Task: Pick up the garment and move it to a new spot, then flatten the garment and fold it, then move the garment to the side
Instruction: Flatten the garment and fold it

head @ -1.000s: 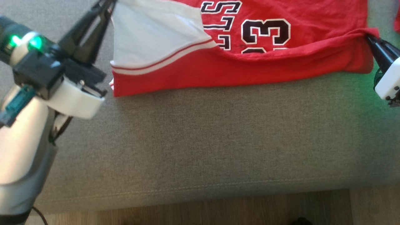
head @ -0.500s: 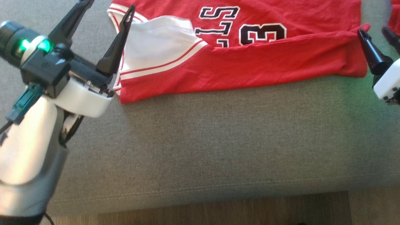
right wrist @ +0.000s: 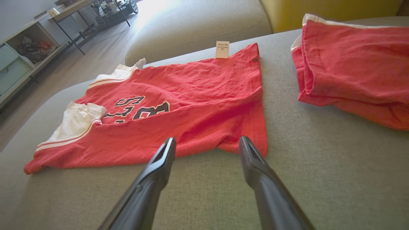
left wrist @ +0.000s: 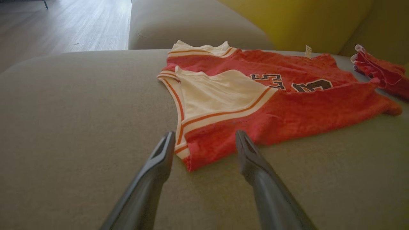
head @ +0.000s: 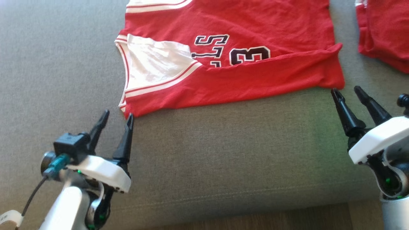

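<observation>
The garment [head: 243, 73] is a red jersey with white trim and dark number print, lying on the grey sofa seat with its near long edge folded over the print. It also appears in the left wrist view [left wrist: 287, 102] and the right wrist view [right wrist: 191, 105]. My left gripper [head: 116, 117] stands open just short of the jersey's near left corner, empty [left wrist: 204, 137]. My right gripper [head: 346, 91] is open and empty, just below the near right corner [right wrist: 207, 142].
A second red cloth [head: 383, 35] lies folded on the cushion at the far right [right wrist: 354, 70]. The grey sofa seat [head: 223, 153] ends at a front seam, with wooden floor [head: 255, 220] below. A yellow backrest [left wrist: 297, 22] rises behind.
Both grippers opened and let go of the jersey's folded edge, then drew back toward me. The fold now lies on the jersey. The head camera has also shifted.
</observation>
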{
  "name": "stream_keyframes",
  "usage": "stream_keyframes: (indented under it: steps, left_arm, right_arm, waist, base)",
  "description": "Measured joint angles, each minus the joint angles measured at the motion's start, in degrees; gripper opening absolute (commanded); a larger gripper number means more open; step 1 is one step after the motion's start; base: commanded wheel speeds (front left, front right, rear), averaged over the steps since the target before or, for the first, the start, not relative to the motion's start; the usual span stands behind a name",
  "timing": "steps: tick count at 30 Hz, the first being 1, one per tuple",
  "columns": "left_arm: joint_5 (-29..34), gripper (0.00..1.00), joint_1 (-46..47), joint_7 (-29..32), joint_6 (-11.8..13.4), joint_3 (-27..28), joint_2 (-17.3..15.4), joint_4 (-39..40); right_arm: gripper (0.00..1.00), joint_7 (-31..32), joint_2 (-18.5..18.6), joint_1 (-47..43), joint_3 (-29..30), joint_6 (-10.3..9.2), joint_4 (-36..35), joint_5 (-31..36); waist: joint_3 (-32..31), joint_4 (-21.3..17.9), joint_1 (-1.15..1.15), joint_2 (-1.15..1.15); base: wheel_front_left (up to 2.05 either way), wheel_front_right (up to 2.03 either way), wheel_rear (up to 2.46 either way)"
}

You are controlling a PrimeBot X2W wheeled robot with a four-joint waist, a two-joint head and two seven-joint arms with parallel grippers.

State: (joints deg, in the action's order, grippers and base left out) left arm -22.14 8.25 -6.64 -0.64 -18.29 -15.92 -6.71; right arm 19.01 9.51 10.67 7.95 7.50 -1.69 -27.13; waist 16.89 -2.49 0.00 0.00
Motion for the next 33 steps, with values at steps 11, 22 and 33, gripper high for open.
stream_keyframes:
  steps: [11,22,33]
  left_arm:
    - [-5.46,1.0,1.64,5.87,0.55,0.48,2.32,-4.87]
    - [-7.26,1.0,7.47,7.66,0.86,1.22,3.36,-12.18]
    - [-7.28,0.0,10.09,8.35,1.53,1.45,3.57,-14.08]
  right_arm:
    - [1.0,-1.05,-1.41,-0.98,-0.78,0.0,-0.62,-0.18]
    - [1.0,-1.74,-1.65,1.18,-0.64,0.0,0.8,1.05]
    - [1.0,-3.43,-2.64,6.81,3.35,0.0,7.36,9.85]
  waist:
    - [0.08,-1.16,0.0,0.0]
    - [2.53,-1.96,0.0,0.0]
    - [3.59,-1.24,0.0,0.0]
  base:
    - [0.0,0.0,0.0]
    - [0.0,0.0,0.0]
    - [0.0,0.0,0.0]
